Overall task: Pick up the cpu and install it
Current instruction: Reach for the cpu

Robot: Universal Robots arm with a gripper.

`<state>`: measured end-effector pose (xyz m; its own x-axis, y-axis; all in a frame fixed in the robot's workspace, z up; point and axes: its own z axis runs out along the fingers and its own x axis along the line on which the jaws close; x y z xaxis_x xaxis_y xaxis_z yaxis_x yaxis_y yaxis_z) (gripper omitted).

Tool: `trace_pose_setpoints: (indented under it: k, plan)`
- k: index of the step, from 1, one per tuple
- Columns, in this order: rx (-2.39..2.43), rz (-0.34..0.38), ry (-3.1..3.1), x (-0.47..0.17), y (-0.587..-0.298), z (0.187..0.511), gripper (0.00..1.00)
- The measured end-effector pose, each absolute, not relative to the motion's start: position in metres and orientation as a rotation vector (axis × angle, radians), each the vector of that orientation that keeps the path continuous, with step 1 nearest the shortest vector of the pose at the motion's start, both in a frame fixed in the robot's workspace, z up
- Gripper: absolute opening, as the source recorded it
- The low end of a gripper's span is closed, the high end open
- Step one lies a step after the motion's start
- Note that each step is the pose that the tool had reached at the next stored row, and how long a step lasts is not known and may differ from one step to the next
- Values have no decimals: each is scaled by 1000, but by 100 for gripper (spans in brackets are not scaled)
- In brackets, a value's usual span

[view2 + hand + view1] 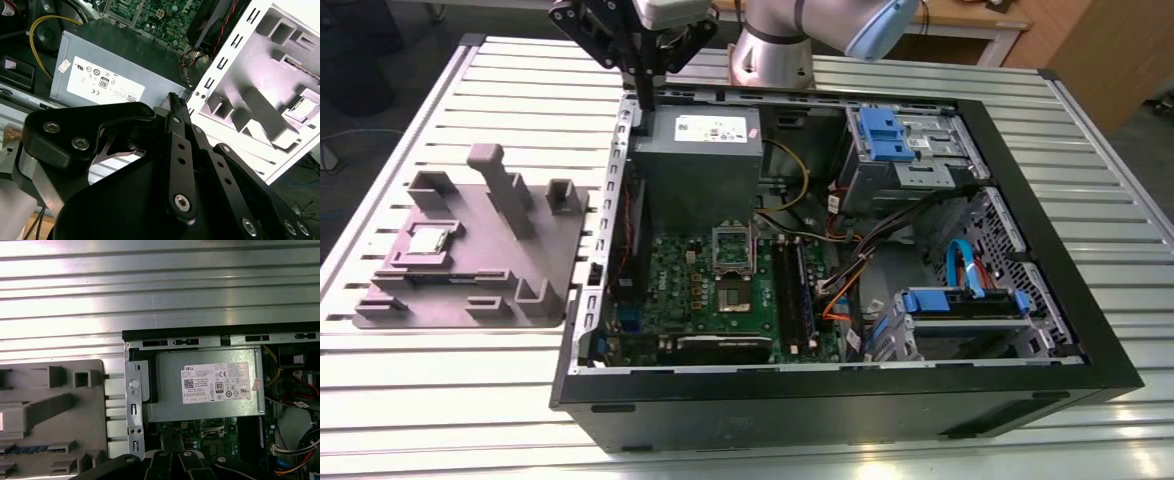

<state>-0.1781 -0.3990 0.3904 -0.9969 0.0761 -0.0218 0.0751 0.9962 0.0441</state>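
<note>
Slatted table (440, 400); computer case (827, 412), grey fixture (554, 235)

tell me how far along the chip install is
Nothing looks done: the chip lies on the grey tray, outside the case. The claw hangs shut and empty over the case's edge by the power supply. Pickup and fitting both remain.

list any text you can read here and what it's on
White label on the grey power supply: "DELL" and "80"; the finer print is too small to read reliably.
Green motherboard: tiny markings, unreadable.
Cpu on the grey tray: no legible text.
</note>
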Motion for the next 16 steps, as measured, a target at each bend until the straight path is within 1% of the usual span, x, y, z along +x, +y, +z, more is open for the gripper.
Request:
trace_pose_setpoints:
  k: [16]
  plan:
    - [118,68,3115,-187,-399,390,10]
